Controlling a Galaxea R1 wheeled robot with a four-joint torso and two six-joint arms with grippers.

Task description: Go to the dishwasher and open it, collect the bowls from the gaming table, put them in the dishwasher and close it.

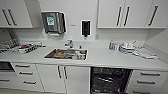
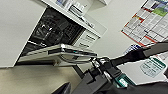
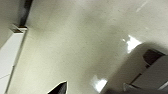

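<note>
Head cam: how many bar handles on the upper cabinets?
5: two handles on the left upper cabinet, three on the right ones. More may sit outside the view.

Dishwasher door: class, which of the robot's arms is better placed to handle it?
Probably left: its wrist view looks straight at the dishwasher's lowered door, close by; the right wrist view faces floor.

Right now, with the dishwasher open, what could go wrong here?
1. The dishwasher door hangs lowered into the walkway beside the left arm; driving or swinging could knock it.
2. The counter above the opening holds dishes near its back; bumping the cabinet might shake them.
</note>
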